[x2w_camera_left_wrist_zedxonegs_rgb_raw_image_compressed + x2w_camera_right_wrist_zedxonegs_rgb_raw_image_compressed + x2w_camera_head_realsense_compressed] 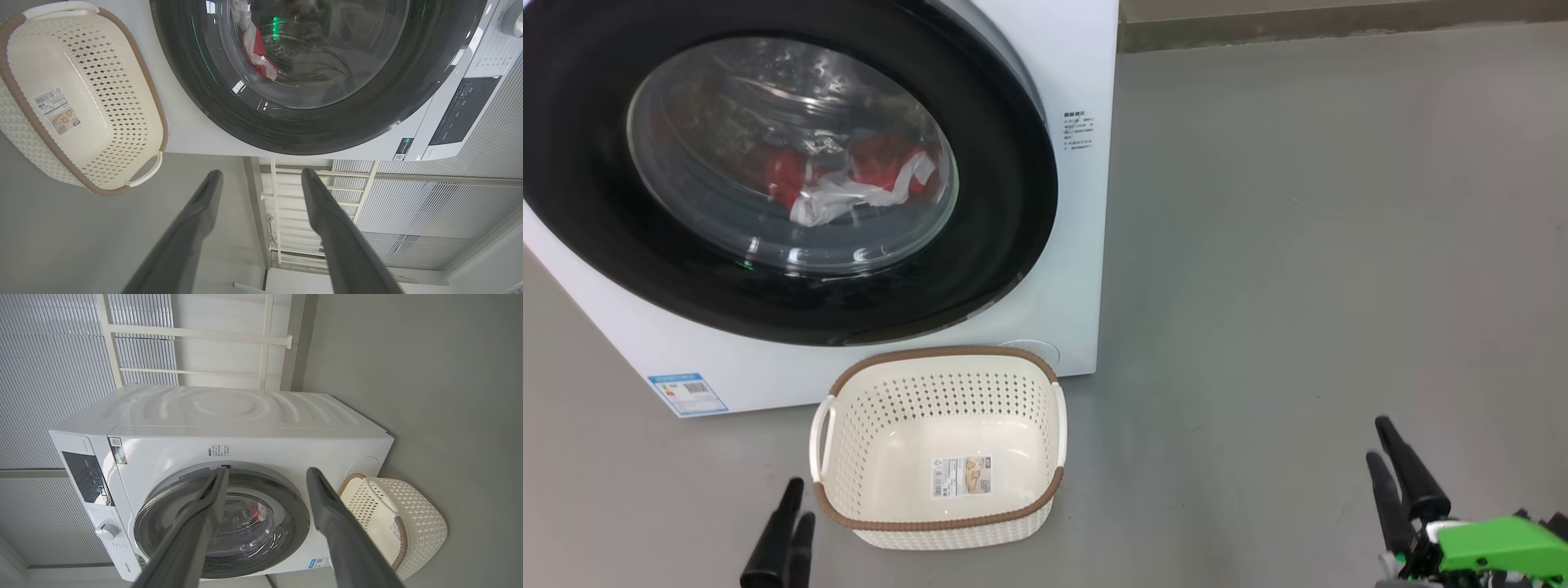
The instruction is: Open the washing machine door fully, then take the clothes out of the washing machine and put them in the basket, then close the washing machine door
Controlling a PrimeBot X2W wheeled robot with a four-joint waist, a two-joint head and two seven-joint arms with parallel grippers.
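The closed door lies ahead and to the left; the left claw, fingers apart, is nearer than the right claw, likewise apart.

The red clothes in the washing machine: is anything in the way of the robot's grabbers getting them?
Yes. The washing machine door covers the opening, so its glass sits between the clothes and both the left gripper and right gripper, which are open. The basket in front is empty, with nothing over it.
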